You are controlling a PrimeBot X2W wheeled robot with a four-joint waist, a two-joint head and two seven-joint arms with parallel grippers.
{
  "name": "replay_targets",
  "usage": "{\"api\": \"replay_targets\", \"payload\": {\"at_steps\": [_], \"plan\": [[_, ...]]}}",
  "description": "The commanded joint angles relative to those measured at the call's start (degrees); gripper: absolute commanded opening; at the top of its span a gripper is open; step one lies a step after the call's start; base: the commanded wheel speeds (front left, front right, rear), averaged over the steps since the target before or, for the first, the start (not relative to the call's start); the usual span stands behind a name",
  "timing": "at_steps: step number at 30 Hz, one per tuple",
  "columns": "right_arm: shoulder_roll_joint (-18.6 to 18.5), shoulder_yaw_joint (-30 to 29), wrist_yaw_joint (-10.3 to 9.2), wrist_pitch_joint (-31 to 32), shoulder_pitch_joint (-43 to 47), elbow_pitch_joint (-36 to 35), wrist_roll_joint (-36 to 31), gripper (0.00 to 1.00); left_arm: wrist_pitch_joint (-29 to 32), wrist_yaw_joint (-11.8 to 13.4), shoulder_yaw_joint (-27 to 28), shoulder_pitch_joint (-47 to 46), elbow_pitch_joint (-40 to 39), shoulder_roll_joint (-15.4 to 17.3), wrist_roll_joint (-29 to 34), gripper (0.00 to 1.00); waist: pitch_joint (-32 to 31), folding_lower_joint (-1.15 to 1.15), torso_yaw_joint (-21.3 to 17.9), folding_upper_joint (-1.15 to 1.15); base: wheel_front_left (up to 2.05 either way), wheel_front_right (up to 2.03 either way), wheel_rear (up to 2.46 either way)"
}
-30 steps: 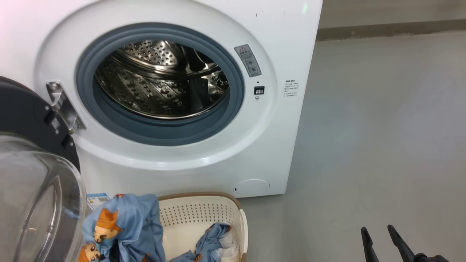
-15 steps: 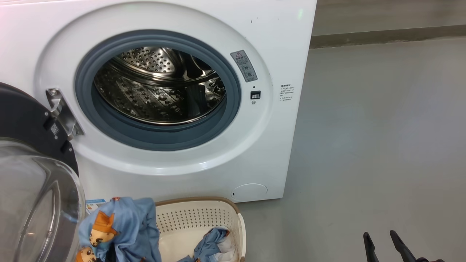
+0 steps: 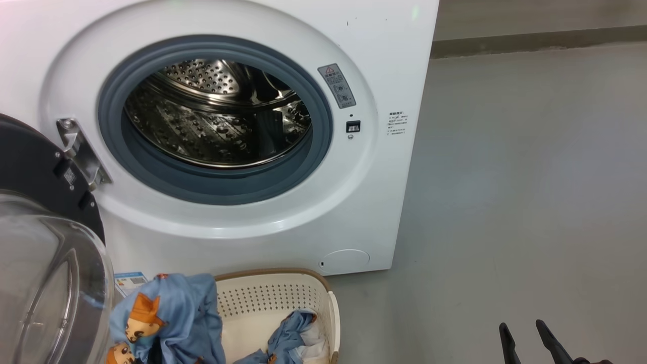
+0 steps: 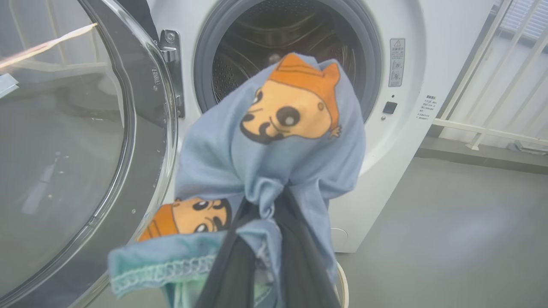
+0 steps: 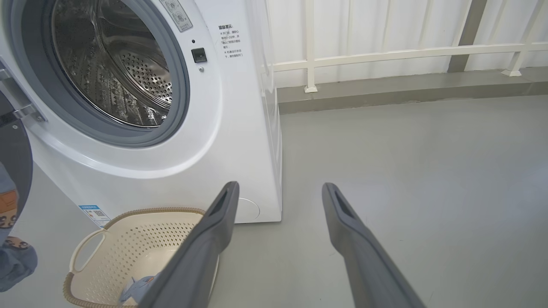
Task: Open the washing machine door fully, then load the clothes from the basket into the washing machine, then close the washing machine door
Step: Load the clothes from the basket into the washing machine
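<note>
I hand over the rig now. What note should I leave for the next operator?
Left tool: shut on a blue garment, lifted by the basket, not yet in the drum.
Right tool: open, empty, over the floor.
Washing machine door: swung open, left side.
More clothes lie in the basket, before the washing machine.
Left: load everything, close door.

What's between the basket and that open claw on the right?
Bare grey floor lies between the basket and the right gripper, in the head view.
</note>
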Motion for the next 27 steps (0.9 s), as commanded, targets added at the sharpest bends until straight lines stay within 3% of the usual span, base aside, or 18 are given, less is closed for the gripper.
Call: {"api": "replay_targets", "payload": {"at_steps": [1, 11, 18, 27], "plan": [[-0.75, 1.48, 0.09, -0.44, -1.61, -1.27, 0.05, 1.0, -0.37, 0.28, 1.53, -2.38, -1.4, 0.09, -0.27, 0.0, 0.4, 0.0, -0.2, 0.0, 0.0, 0.0, 0.0], [-0.75, 3.11, 0.09, -0.44, -3.29, -1.84, 0.84, 1.0, -0.37, 1.36, 0.57, -12.14, 1.15, 0.09, -4.39, 0.0, 5.26, 0.0, -2.18, 0.0, 0.0, 0.0, 0.0], [-0.75, 6.15, 0.09, -0.44, -7.42, -2.44, 1.96, 1.0, -0.37, -0.63, 2.6, -24.67, 6.57, 0.28, -2.65, 0.0, 12.41, 0.0, -6.37, 0.0, 0.0, 0.0, 0.0], [-0.75, 10.33, 0.09, -0.44, -11.11, -3.1, 5.64, 1.0, -0.37, -2.2, 8.1, -41.94, 19.58, 7.09, 0.09, 0.0, 21.42, 0.0, -15.33, 0.0, 0.0, 0.0, 0.0]]}}
